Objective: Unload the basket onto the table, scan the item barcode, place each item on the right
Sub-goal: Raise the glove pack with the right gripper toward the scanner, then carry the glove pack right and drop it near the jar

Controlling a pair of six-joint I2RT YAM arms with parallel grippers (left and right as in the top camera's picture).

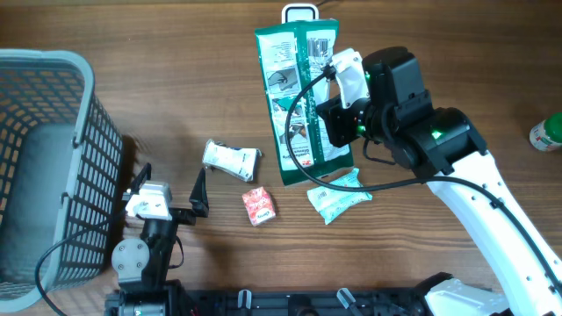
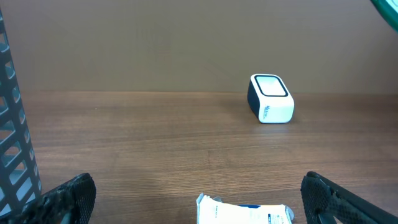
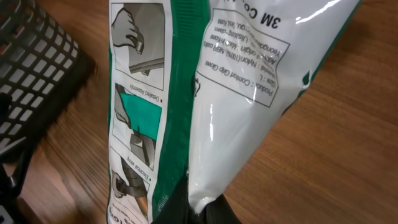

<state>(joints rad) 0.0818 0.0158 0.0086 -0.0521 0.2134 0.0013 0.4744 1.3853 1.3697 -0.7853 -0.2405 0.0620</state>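
A tall green and white glove packet hangs above the table, and my right gripper is shut on its side edge. The right wrist view shows the packet held in the right gripper, glossy back and printed pictures facing the camera. The white barcode scanner sits at the far edge, just beyond the packet's top; it also shows in the left wrist view as the scanner, window up. My left gripper rests open at the front left, holding nothing.
A grey mesh basket stands at the left. On the table lie a white packet, a small red packet and a teal and white pouch. A green-capped bottle is at the right edge.
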